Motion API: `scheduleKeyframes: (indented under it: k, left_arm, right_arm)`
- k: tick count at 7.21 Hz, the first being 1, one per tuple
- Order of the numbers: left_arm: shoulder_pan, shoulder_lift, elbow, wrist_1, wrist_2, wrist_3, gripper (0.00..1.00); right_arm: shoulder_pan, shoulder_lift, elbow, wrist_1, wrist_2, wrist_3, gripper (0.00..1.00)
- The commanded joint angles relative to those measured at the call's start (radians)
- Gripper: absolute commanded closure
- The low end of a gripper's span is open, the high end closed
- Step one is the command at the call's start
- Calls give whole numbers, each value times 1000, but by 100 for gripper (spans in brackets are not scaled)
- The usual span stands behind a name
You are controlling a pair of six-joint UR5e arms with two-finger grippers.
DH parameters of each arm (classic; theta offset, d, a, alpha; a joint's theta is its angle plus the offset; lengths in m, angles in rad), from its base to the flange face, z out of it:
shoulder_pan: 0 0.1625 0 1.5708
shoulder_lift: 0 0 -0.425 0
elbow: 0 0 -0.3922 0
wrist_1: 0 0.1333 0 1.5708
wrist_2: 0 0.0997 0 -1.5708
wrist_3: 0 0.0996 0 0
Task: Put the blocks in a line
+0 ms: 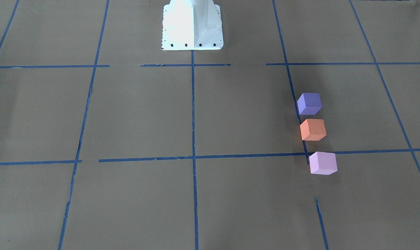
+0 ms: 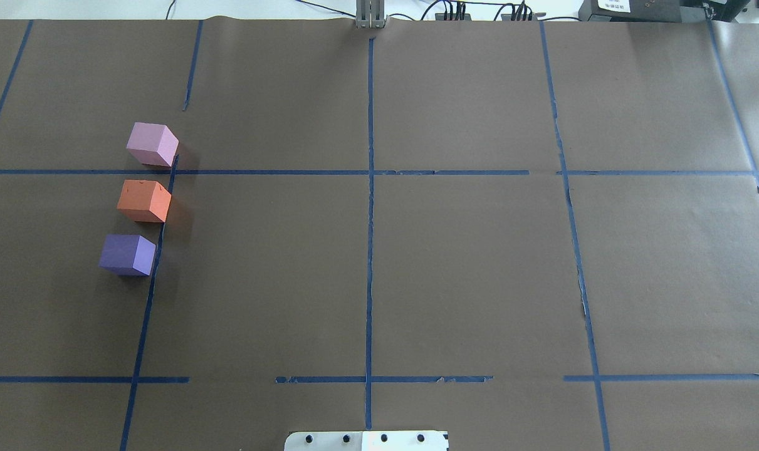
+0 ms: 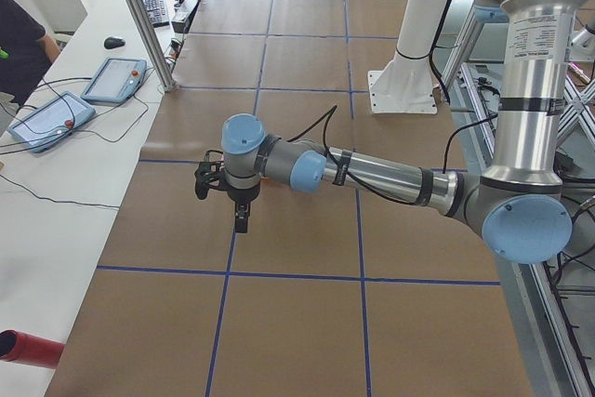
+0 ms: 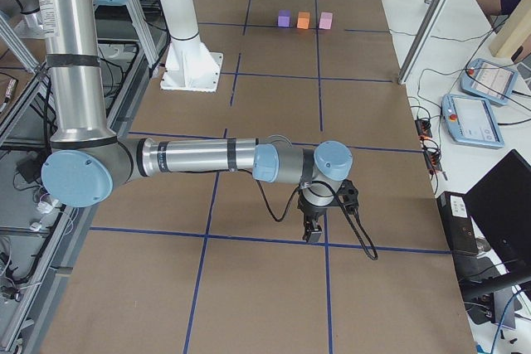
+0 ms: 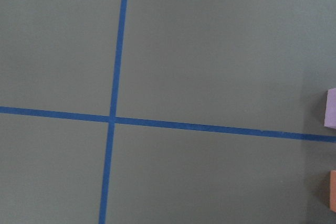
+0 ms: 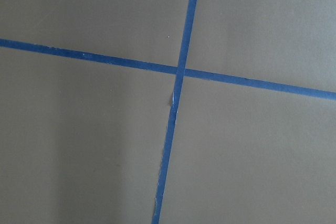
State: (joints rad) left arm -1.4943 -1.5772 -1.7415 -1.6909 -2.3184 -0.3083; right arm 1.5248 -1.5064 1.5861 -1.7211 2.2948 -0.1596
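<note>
Three in a row already; a final check is the step in hand.

Over the paper-covered table (image 2: 417, 282), the left arm (image 3: 372, 172) and right arm (image 4: 199, 157) reach out low. The left gripper (image 3: 242, 220) and right gripper (image 4: 314, 231) show only in side views, so I cannot tell whether either is parted or closed. At the overhead view's left, the lilac cube (image 2: 153, 144), orange cube (image 2: 144, 200) and violet cube (image 2: 127, 254) stand apart in a column beside a tape line (image 2: 142, 326). At most, slight squaring seems needed next.

Far end: purple block (image 4: 284, 18), orange block (image 4: 304, 19), pink block (image 4: 326, 20) in row, gaps betw.
R gripper (image 4: 313, 232): near, points down over tape line (image 4: 249, 238); grip state unclear.
</note>
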Motion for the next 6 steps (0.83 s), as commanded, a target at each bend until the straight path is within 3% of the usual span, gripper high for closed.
scheduleKeyframes:
  k: [1,6]
  left_arm:
    - [-67,32,23,16,2,147,0]
    - [-66,72,36,14,2,150,0]
  right_arm:
    - [0,0,0,0,0,0,0]
    - [0,0,0,0,0,0,0]
